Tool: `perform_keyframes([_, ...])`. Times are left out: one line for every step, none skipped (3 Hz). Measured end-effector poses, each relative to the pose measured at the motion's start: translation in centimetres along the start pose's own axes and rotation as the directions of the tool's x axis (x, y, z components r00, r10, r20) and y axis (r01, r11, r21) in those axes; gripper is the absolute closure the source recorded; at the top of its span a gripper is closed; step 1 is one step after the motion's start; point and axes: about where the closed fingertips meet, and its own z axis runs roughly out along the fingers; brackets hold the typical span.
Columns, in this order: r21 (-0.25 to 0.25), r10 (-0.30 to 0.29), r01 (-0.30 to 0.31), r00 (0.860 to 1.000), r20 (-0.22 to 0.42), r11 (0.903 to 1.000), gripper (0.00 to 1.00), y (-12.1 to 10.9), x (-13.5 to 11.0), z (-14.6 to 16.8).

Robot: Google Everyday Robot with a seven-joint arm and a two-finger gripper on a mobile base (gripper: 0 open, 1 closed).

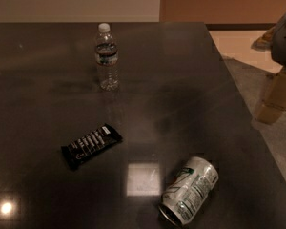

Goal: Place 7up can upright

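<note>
The 7up can (pixel 190 190), silver-white with green marks, lies on its side on the dark table (pixel 190 80) near the front right. Its open top end points toward the bottom left of the view. The gripper is in view; its open fingers show at the right edge of the camera view.
A clear plastic water bottle (pixel 107 57) with a white cap stands upright at the back middle. A black snack bar wrapper (pixel 91 145) lies left of the can. The table's right edge (pixel 250 113) runs diagonally, with floor and the gripper beyond.
</note>
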Motion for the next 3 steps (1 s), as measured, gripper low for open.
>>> perform_keyframes([0.0,0.0,0.0,1.0,0.0,1.0,0.0,0.0,0.0,0.0])
perform_keyframes([-0.038,-0.063,0.064,0.998,0.026,0.9972,0.0,0.7,-0.8,-0.1])
perform_keyframes([-0.111,-0.185,0.196,0.978,0.099,0.9744,0.0,3.4,-2.7,0.1])
